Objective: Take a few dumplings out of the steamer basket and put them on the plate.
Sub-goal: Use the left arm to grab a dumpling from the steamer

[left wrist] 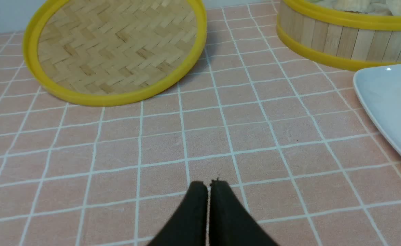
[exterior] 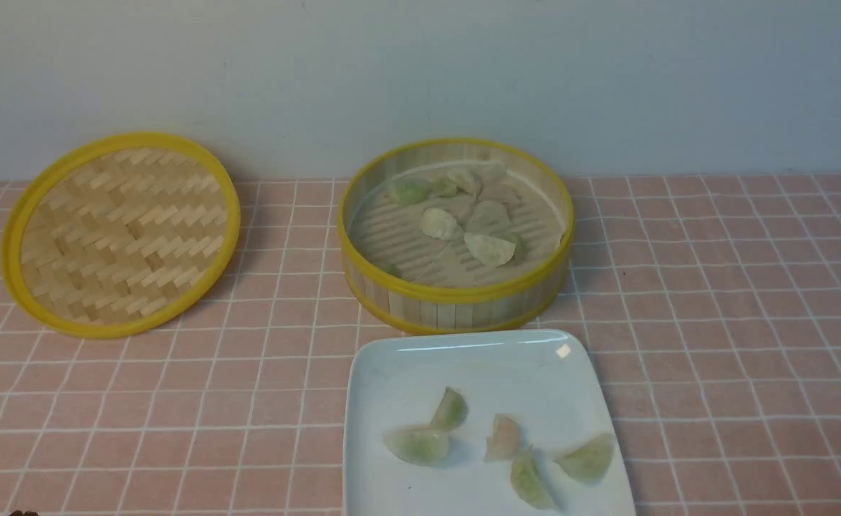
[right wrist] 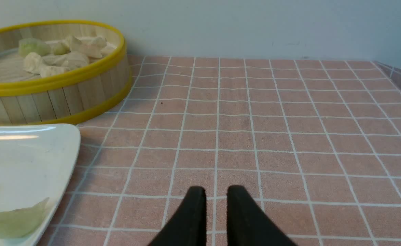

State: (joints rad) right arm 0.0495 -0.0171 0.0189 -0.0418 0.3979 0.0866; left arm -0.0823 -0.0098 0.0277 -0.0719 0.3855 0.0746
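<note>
Five dumplings (exterior: 503, 437) lie loosely spread over the near half of the plate (exterior: 406, 365), pale green except for one pinkish piece in the middle. Several more sit bunched toward the far side of the steamer basket (exterior: 456, 301), on its slatted floor. The basket stands just behind the plate, their edges close together. The woven lid (exterior: 119, 233) rests to the left of the basket, tilted up at its far edge. All of this sits on the pink checked bench (exterior: 714, 287). The left tool (left wrist: 209, 186) hangs low over bare bench near the lid, tips pressed together and empty. The right tool (right wrist: 216, 193) hangs over bare bench right of the plate, tips slightly apart, gripping nothing.
</note>
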